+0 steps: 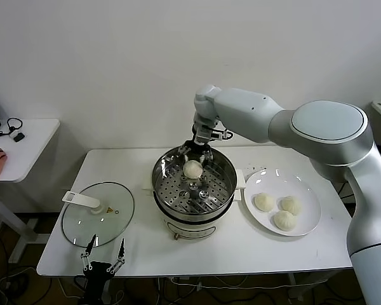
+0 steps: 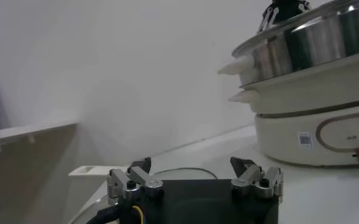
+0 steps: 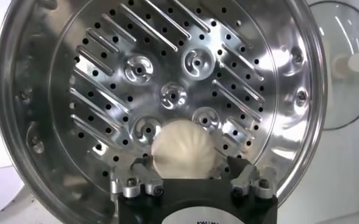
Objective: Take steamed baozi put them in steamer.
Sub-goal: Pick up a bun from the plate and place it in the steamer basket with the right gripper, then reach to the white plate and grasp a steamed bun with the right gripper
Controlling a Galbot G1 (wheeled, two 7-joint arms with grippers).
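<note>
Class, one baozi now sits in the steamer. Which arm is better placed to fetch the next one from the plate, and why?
Probably the right: the right gripper hangs open over the steamer, next to the plate holding three baozi. The left gripper waits by the glass lid.

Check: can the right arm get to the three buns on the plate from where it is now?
Probably yes. The right gripper is open above the steamer, one bun lying on the tray, and the plate of buns sits uncovered beside it on its side.

White table [image 1: 254,248] bearing steamer [image 1: 193,219], glass lid [image 1: 98,214], white plate [image 1: 308,219].
</note>
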